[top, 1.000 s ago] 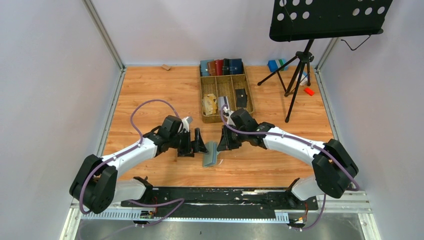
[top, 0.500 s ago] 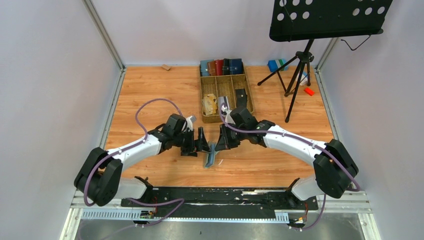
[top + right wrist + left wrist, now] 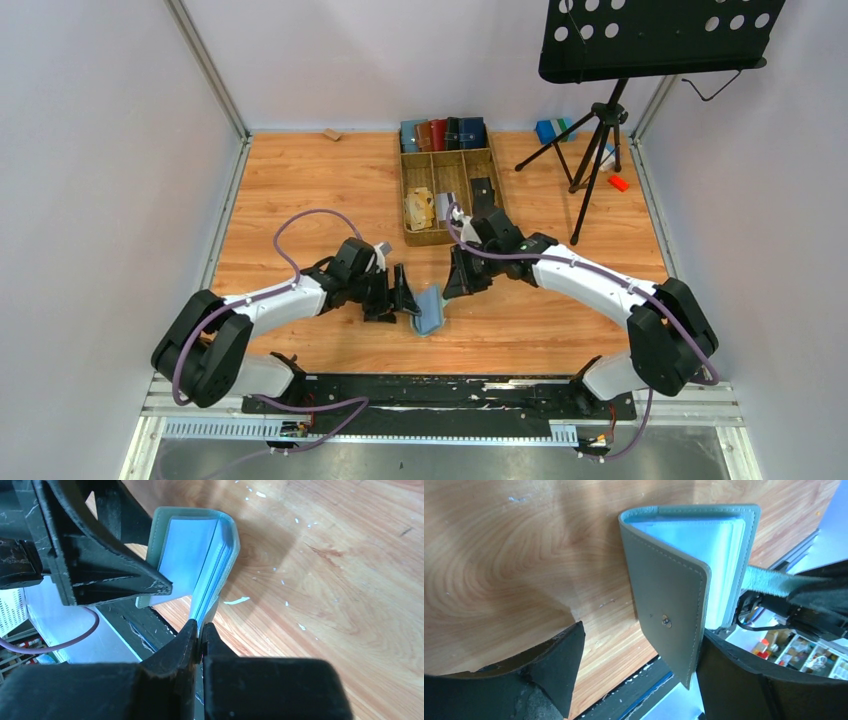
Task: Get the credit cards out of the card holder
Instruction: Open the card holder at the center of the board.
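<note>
The sage-green card holder (image 3: 430,308) stands on edge on the wooden table between my two grippers, its covers spread. In the left wrist view its front cover (image 3: 671,610) with a small snap hangs between my left gripper's (image 3: 639,672) open fingers, close against the right finger (image 3: 744,680). Pale blue clear sleeves (image 3: 704,540) show inside. My right gripper (image 3: 200,632) is shut on the holder's closing strap. No dark card shows in the sleeves. One black flat credit card (image 3: 483,195) lies in the tray's right compartment.
A wooden tray (image 3: 407,190) stands behind the grippers, with a row of blue, brown and black wallets (image 3: 443,133) and a tan paper wad (image 3: 418,210). A music stand's tripod (image 3: 597,150) stands at the back right beside small blue (image 3: 552,130) and red (image 3: 618,183) objects.
My left gripper has closed slightly, and its fingers straddle the holder's front cover. The holder has swung wider open, and the right gripper has shifted slightly right with its strap.
</note>
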{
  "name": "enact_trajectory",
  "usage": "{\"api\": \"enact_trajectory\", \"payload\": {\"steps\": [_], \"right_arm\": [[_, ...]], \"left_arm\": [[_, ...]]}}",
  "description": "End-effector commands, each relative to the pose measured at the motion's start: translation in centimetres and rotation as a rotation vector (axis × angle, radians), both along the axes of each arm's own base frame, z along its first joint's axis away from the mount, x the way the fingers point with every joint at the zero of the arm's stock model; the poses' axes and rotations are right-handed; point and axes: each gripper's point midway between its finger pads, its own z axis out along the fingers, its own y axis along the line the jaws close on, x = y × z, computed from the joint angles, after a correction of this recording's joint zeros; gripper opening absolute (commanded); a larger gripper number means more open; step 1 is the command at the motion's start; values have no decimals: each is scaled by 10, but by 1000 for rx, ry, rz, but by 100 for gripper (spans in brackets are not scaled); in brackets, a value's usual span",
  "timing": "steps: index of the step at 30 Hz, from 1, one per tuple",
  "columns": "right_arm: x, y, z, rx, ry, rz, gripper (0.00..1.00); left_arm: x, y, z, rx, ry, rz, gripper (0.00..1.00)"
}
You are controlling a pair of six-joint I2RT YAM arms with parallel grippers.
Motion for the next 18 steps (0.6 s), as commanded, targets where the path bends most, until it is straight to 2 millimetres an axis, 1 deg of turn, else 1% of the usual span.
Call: {"api": "enact_trajectory", "payload": {"steps": [1,3,6,8,9,11,13,14,15,16,17,18], "right_arm": [[9,-2,15,32,-48,43,0],[11,-4,15,37,-57,61,0],[16,-8,15,37,-60,82,0],[17,-9,14,57,-43,104,0],[16,-9,12,60,-36,113,0],[14,-9,10,72,-21,126,0],[14,-9,11,77,-23,124,1],[14,-9,12,77,-22,118,2],[14,-9,12,76,-20,111,7],[14,-10,13,71,-17,99,20],[13,-11,12,68,-13,85,33],[13,-12,12,72,-7,68,46]], "left_arm": [[11,-18,32,-157,-86,19,85],[12,-18,32,-149,-86,21,81],[15,-16,25,-104,-64,31,69],[21,-18,28,-115,-80,54,61],[25,-21,33,-141,-100,65,59],[32,-26,43,-181,-132,82,45],[35,-29,46,-190,-125,82,32],[35,-30,46,-188,-114,80,22],[34,-31,45,-187,-98,81,12],[32,-30,45,-186,-83,83,4],[31,-29,44,-179,-71,87,0],[29,-27,43,-168,-63,92,0]]}}
